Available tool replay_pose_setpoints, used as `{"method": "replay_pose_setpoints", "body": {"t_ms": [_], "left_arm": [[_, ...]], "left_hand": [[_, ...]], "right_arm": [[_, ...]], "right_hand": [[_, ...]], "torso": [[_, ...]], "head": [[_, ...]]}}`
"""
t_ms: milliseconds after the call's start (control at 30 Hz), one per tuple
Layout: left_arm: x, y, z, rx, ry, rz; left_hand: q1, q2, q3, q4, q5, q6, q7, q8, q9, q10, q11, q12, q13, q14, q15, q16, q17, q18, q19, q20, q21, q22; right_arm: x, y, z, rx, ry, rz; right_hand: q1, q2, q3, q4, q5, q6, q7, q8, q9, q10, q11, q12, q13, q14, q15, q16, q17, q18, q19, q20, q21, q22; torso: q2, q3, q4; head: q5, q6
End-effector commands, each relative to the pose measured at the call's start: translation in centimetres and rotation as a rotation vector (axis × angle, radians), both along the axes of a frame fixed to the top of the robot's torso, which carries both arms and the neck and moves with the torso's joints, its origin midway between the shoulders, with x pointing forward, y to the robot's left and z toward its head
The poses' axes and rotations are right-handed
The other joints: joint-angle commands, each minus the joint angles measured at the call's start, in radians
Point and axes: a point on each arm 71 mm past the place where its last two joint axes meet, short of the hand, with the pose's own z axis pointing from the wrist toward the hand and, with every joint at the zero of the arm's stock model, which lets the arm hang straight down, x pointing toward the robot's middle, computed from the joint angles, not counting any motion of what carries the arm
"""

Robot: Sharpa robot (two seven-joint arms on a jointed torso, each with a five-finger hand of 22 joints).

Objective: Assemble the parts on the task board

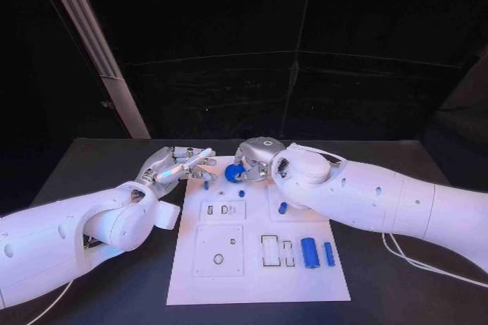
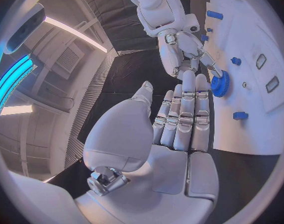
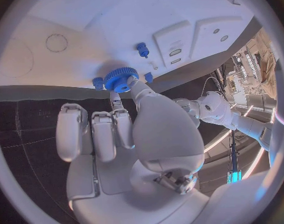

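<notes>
The blue gear (image 1: 234,173) sits at the far edge of the task board (image 1: 254,283), pinched by the fingertips of the right robot hand (image 1: 259,159) — the right wrist view shows thumb and a finger closed on its toothed rim, with a smaller blue gear (image 3: 97,81) just beside it. Whether the big gear is already seated on a post or held just above the board, I cannot tell.

The left robot hand (image 1: 181,164) waits just beside the gear, off the board's far left corner, its fingers straight and close together, holding nothing.

Nearer than the gear, small blue pegs (image 1: 241,193) stand on the board, and well nearer still two blue cylinders (image 1: 309,253) lie next to a rectangular slot (image 1: 271,250). The board rests on the black tabletop (image 1: 101,163).

The step in hand looks like fitting the gear at the far edge — likely meshing it with the small one. The next move calls for lining its bore over the post and pressing straight down, turning slightly so the teeth engage, before letting go.
</notes>
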Motion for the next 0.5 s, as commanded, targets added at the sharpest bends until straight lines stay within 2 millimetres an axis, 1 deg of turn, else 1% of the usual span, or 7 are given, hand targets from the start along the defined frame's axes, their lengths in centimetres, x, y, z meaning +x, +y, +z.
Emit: {"method": "replay_pose_setpoints", "body": {"t_ms": [33,233,400,500], "left_arm": [[-0.01,-0.14,0.2,-0.004,-0.015,-0.013],[0.01,-0.17,0.21,-0.004,-0.014,-0.014],[0.02,-0.2,0.21,-0.004,-0.014,-0.015],[0.03,-0.19,0.21,-0.004,-0.014,-0.015]], "left_hand": [[-0.003,0.009,0.002,-0.005,0.0,-0.002,0.004,-0.004,-0.001,-0.002,0.002,-0.005,0.0,-0.008,-0.002,0.005,0.002,0.012,-0.002,0.005,-0.002,-0.001],[-0.003,0.009,0.002,-0.005,0.0,-0.002,0.004,-0.004,-0.001,-0.002,0.002,-0.005,0.0,-0.008,-0.002,0.005,0.002,0.012,-0.002,0.005,-0.002,-0.001],[-0.003,0.009,0.002,-0.005,0.0,-0.002,0.004,-0.004,-0.001,-0.002,0.002,-0.005,0.0,-0.008,-0.002,0.005,0.002,0.012,-0.002,0.005,-0.002,-0.001],[-0.003,0.009,0.002,-0.005,0.0,-0.002,0.004,-0.004,-0.001,-0.002,0.002,-0.005,0.0,-0.008,-0.002,0.005,0.002,0.012,-0.002,0.005,-0.002,-0.001]], "right_arm": [[0.13,-0.01,-0.08,-0.037,0.005,-0.005],[0.31,0.08,-0.03,-0.028,-0.008,-0.019],[0.38,0.15,-0.12,-0.035,-0.003,-0.024],[0.39,0.19,-0.16,-0.039,0.0,-0.026]], "right_hand": [[-0.002,-0.005,0.004,-0.004,-0.005,0.033,-0.027,0.0,0.051,0.014,0.002,-0.003,0.102,0.082,-0.003,-0.001,0.158,-0.008,0.006,-0.001,0.006,0.001],[-0.02,-0.018,0.006,-0.002,-0.01,0.0,-0.014,-0.024,0.043,-0.006,0.012,-0.031,0.075,0.081,0.005,-0.002,0.156,-0.007,0.003,0.004,0.004,-0.003],[-0.053,-0.043,-0.008,0.008,-0.032,-0.046,0.0,-0.054,0.038,-0.036,0.026,-0.071,0.037,0.081,0.018,-0.002,0.156,-0.005,-0.003,0.015,0.0,-0.011],[-0.081,-0.059,-0.03,0.024,-0.023,-0.081,0.008,-0.076,0.037,-0.051,0.034,-0.091,0.018,0.081,0.025,-0.003,0.155,-0.004,-0.007,0.023,-0.003,-0.017]], "torso": [[-0.001,0.0,-0.0006],[0.0,0.0001,-0.0009],[0.0,-0.0002,-0.0001],[-0.001,0.0002,-0.0005]], "head": [[0.002,-0.002],[0.001,-0.001],[0.001,-0.003],[0.001,-0.003]]}}
